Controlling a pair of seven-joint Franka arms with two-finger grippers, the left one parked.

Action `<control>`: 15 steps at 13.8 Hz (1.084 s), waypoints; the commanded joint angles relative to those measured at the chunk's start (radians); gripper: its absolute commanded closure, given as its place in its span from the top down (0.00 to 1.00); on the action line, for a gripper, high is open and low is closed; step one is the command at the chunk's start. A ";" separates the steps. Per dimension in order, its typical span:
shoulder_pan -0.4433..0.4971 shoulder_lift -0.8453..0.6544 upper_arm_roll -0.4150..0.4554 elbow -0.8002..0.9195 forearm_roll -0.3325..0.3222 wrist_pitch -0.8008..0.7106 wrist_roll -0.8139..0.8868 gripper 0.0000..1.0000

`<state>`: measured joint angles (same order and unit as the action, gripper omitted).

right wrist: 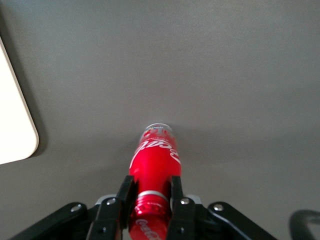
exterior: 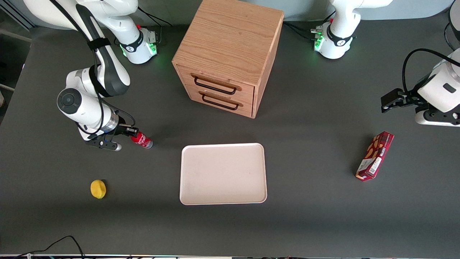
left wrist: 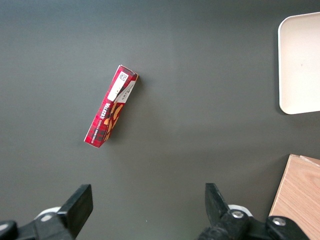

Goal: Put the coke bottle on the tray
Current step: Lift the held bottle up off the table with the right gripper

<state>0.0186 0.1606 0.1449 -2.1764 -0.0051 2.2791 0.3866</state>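
The coke bottle (exterior: 142,139) is small and red with white script, and is upright with its silvery base pointing down at the table. My right gripper (exterior: 130,133) is shut on its neck and cap end, toward the working arm's end of the table. In the right wrist view the fingers (right wrist: 125,192) press on both sides of the bottle (right wrist: 156,157) just below the cap, with the gripper (right wrist: 151,189) around its neck. The cream-white tray (exterior: 222,174) lies flat and bare in the middle of the table, well apart from the bottle; its corner shows in the right wrist view (right wrist: 12,115).
A wooden two-drawer cabinet (exterior: 226,54) stands farther from the front camera than the tray. A yellow lemon-like object (exterior: 98,189) lies nearer the camera than the gripper. A dark red snack box (exterior: 375,155) lies toward the parked arm's end.
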 commanded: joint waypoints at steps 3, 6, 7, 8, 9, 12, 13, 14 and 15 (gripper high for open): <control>0.003 -0.055 0.015 0.051 -0.023 -0.088 0.018 0.00; -0.003 -0.082 0.015 0.269 -0.023 -0.379 -0.008 0.00; -0.005 -0.078 0.015 0.362 -0.021 -0.471 -0.021 0.00; -0.002 -0.061 0.015 0.473 -0.021 -0.548 -0.020 0.00; 0.000 -0.027 0.015 0.591 -0.018 -0.634 -0.017 0.00; 0.003 0.185 0.073 0.995 -0.012 -0.878 0.061 0.00; 0.001 0.264 0.112 1.117 -0.013 -0.920 0.133 0.00; 0.003 0.327 0.142 1.191 -0.015 -0.926 0.196 0.00; 0.023 0.382 0.159 1.237 -0.018 -0.916 0.265 0.00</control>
<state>0.0167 0.3322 0.2535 -1.1908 -0.0106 1.4227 0.5203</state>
